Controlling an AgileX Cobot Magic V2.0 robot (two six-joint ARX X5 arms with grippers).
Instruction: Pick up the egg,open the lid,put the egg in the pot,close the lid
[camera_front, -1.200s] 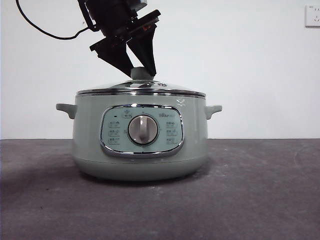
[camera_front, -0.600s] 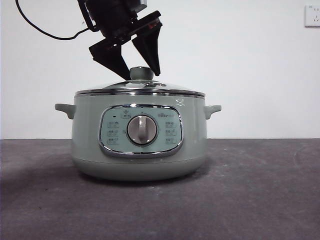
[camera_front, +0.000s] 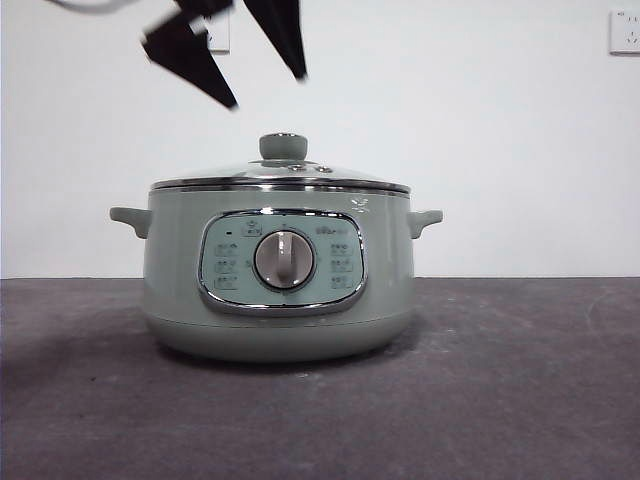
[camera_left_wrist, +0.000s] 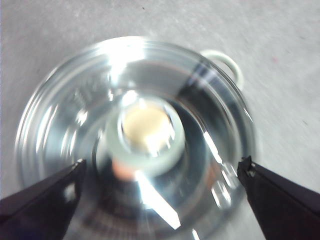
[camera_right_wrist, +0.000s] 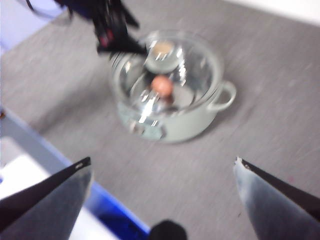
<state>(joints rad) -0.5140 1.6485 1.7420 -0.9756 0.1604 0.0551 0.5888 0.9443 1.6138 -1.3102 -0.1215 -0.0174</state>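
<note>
Lab bench — bare wall (camera_front: 500, 130) (socketed)

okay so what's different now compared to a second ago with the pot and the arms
The left gripper let go of the lid's knob, opened and rose clear above it. The lid stays on the pot, with the egg inside.

Plain white wall (camera_front: 500, 130) – two sockets (camera_front: 625, 32) (top) – behind a dark grey tabletop (camera_front: 500, 380).
</note>
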